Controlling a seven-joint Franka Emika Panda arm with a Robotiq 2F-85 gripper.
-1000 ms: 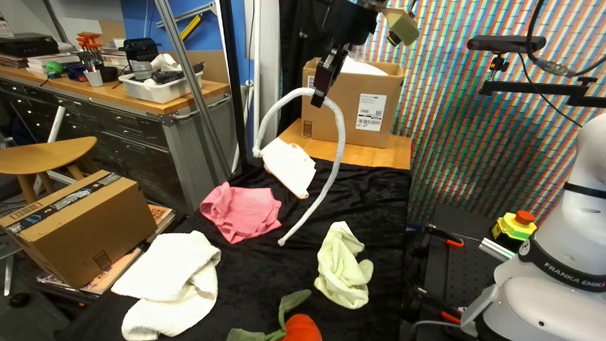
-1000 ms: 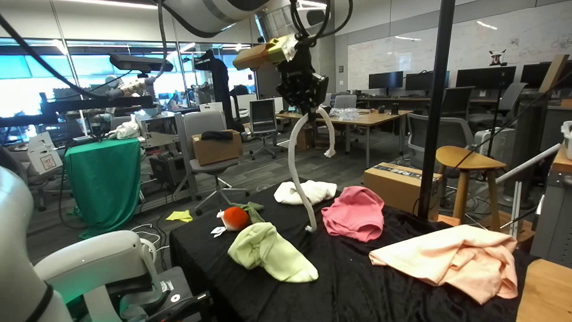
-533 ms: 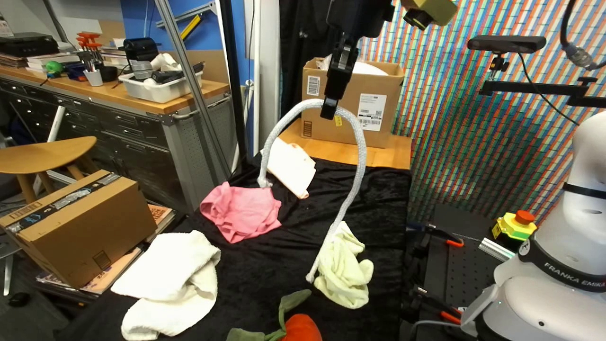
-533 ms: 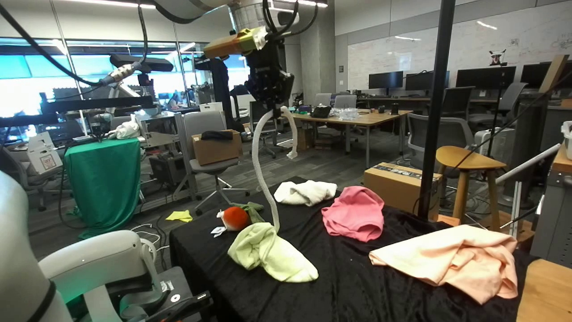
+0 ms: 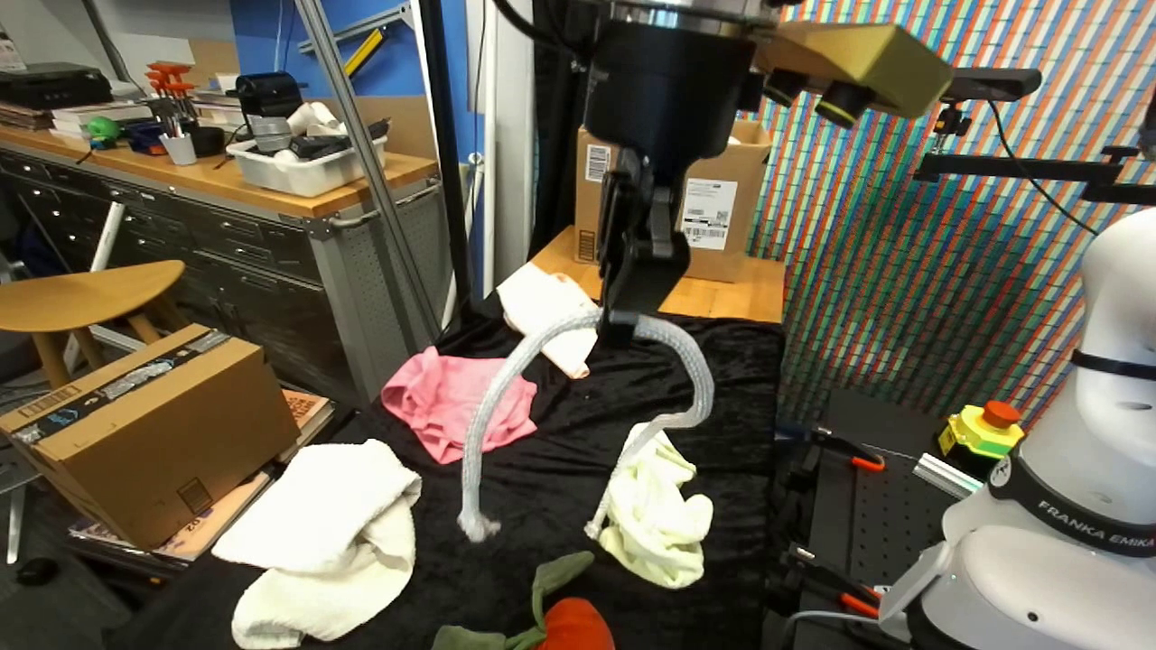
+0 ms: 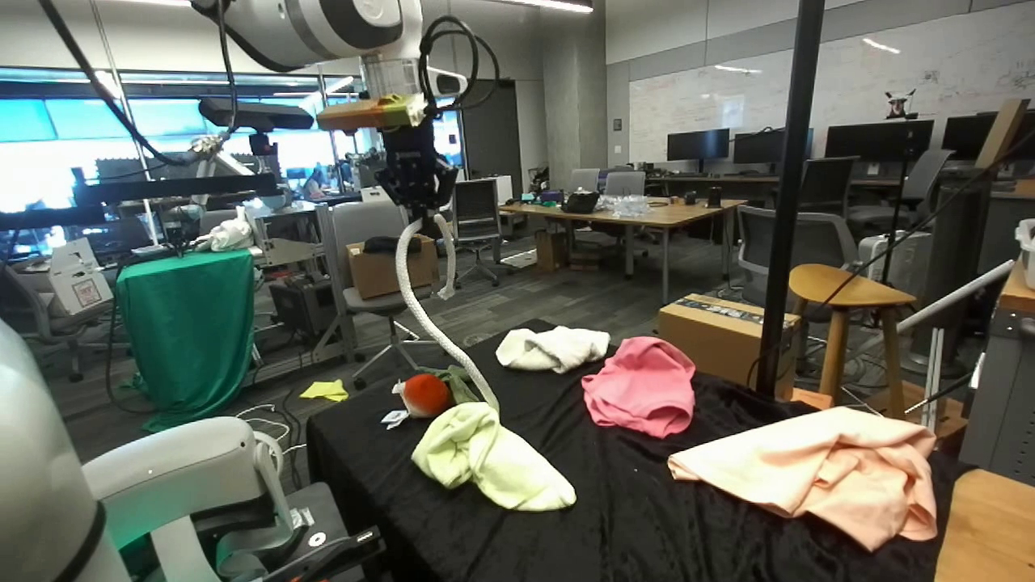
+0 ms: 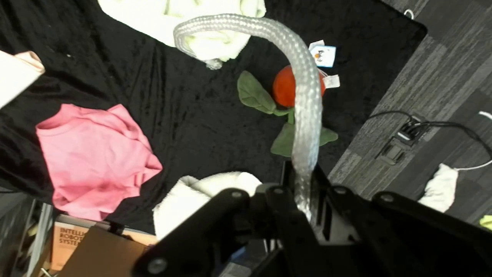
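- The black two-fingered gripper (image 5: 619, 327) has its fingertips drawn together on the white braided rope (image 7: 308, 96), pinching it partway along so that it arches over and both ends hang.
- Take the crumpled lime-green fabric cloth (image 6: 489, 465) as landmark: the gripper hangs above it and well apart, one rope end reaches down to the cloth's edge, and the other dangles clear of it. Whether rope and cloth touch cannot be told.
- The lower run bends just over the cloth, so that end probably bears on something; a sideways pull could drag the cloth along, and a straight lift or descent looks safer.
- The round red plush toy with green fabric leaves (image 6: 426, 394) lies near the cloth; the free end wants watching there.
- The crumpled pink fabric garment (image 6: 643, 384) and fluffy white towel (image 5: 316, 542) lie farther from the cloth, leaving more leeway.
- Slow, even motion should calm any swing in the limp ends; a firm pinch guards against slipping.
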